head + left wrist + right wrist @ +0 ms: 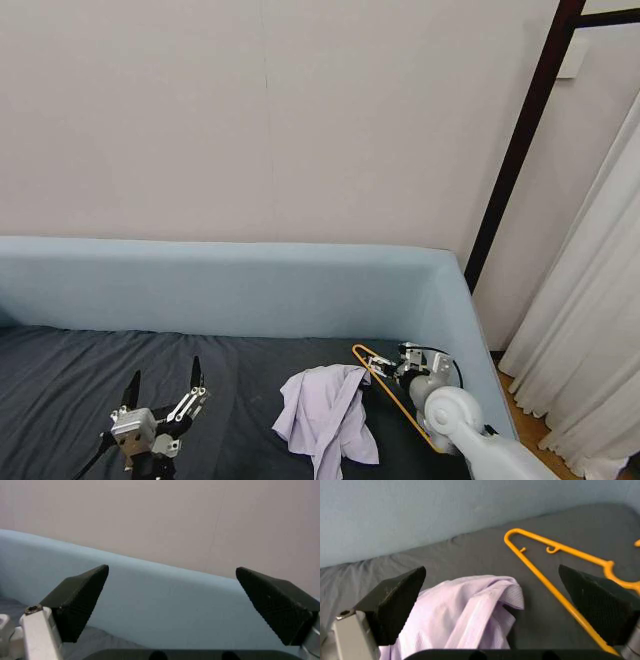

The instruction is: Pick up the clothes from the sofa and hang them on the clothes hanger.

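The shirt (325,415) lies crumpled at lower centre, just beside the hanger (392,393). The right gripper (388,360) at lower right and the left gripper (166,372) at lower left both have jaws apart.

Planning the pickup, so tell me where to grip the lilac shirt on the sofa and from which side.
Grip the raised fold in the lilac shirt, coming down from above. It lies crumpled on the sofa, and that ridge stands proud for the open right gripper. Avoid the orange hanger beside it.
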You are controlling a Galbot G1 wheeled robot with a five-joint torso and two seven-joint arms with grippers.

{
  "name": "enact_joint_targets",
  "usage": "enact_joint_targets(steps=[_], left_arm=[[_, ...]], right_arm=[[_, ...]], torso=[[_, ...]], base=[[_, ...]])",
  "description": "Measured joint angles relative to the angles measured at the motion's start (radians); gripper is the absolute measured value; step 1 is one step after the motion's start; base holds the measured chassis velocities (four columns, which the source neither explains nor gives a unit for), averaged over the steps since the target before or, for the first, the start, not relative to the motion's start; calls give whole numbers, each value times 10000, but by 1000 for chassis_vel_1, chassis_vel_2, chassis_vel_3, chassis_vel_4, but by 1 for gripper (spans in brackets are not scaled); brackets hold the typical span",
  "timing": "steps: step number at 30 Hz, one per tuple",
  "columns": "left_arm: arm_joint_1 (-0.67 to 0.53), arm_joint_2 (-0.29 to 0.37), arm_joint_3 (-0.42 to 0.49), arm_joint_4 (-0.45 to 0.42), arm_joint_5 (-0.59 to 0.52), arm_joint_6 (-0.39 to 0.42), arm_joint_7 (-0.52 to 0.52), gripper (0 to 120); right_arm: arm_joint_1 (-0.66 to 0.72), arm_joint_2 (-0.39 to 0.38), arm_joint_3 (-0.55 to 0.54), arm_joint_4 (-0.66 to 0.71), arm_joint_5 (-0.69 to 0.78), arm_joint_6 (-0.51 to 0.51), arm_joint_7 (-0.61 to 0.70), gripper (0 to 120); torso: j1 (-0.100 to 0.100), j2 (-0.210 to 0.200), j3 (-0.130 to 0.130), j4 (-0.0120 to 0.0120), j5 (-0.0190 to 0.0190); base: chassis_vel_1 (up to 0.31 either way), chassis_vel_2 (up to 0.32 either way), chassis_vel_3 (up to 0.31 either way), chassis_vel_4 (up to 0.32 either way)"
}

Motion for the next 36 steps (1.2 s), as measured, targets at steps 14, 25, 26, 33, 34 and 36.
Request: enact_joint_targets(steps=[14,25,26,33,34,36], left_arm=[[111,45,4,141,6,-208,-138,100],[79,129,2,330,23,-254,-173,100],[79,131,0,334,27,-259,-173,100],[80,200,-37,338,35,-269,-188,100],[80,200,-37,338,35,-269,-188,100],[69,213,-40,355,35,-270,-192,100]], right_arm=[[774,1474,289,-2378,54,-618,409,100],[826,2317,543,-3239,-266,-698,282,100],[811,2359,549,-3244,-288,-702,273,100],[666,2733,590,-3310,-580,-743,214,73],[666,2733,590,-3310,-580,-743,214,73],[632,2733,588,-3250,-626,-757,212,65]], torso=[[-1,-1,0,-1,2],[-1,0,-1,-1,2],[-1,0,0,-1,2],[-1,0,0,-1,3],[-1,0,0,-1,3],[-1,0,0,-1,3]], base=[[0,0,0,0],[0,0,0,0],[0,0,0,0],[0,0,0,0],[0,0,0,0],[0,0,0,0]])
